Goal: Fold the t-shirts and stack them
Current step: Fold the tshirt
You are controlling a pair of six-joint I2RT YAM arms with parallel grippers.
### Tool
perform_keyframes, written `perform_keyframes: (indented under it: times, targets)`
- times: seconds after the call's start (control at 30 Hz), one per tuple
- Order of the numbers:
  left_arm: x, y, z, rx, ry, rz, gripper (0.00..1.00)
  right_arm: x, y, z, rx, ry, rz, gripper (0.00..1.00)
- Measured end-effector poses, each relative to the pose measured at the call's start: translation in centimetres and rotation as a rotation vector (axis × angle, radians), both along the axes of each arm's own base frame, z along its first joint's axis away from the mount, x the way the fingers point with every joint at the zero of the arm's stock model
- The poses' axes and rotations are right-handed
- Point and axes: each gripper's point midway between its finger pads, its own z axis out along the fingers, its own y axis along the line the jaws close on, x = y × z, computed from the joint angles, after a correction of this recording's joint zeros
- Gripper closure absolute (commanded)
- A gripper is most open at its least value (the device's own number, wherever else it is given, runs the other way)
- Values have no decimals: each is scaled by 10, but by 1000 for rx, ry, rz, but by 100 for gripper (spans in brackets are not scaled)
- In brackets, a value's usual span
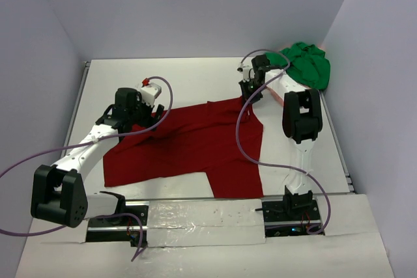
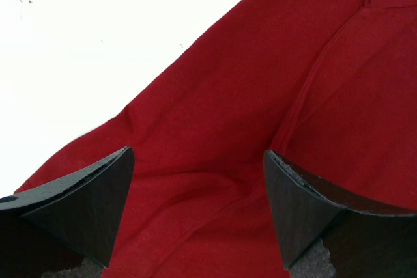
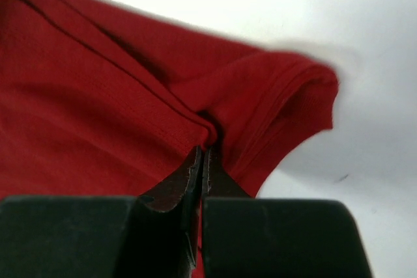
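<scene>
1. Lying spread on the white table (image 1: 195, 76), the dark red t-shirt (image 1: 189, 144) is seen mostly flat; a seam and soft creases are seen across its left part, and one section reaches toward the near edge of the table on its right side.
2. The right gripper (image 3: 203, 155) is placed at the far right corner of the dark red t-shirt; its jaws are pressed together, and a bunched fold of hemmed red cloth is pinched between them; a shadow is cast on the table just beyond that fold.
3. The left gripper (image 2: 199, 154) is held over the left part of the dark red t-shirt; its fingers are spread wide, red cloth is seen between and below them, and nothing is grasped; whether the fingertips touch the cloth cannot be told.
4. The bright green t-shirt (image 1: 309, 63) is bunched in a heap beyond the far right corner of the dark red t-shirt, apart from it, close to the back right walls.
5. Purple cables (image 1: 247, 141) are run along both arms; one is looped over the right side of the dark red t-shirt.
6. A silvery strip (image 1: 195, 214) is laid along the table edge just on the near side of the dark red t-shirt, between the two arm bases.
</scene>
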Motion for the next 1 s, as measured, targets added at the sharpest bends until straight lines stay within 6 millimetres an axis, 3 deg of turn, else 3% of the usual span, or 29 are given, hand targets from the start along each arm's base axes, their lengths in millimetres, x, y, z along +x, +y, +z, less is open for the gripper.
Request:
perform_keyframes:
  times: [0.2, 0.57, 1.0]
  targets:
    - [-2, 0, -10, 4, 27, -5, 11, -21, 0, 21, 2, -8, 16, 100]
    - [-10, -7, -39, -5, 116, -50, 11, -52, 11, 110, 49, -168, 89, 100]
    - [-18, -14, -48, -26, 162, -105, 12, -120, 19, 114, 48, -42, 217, 100]
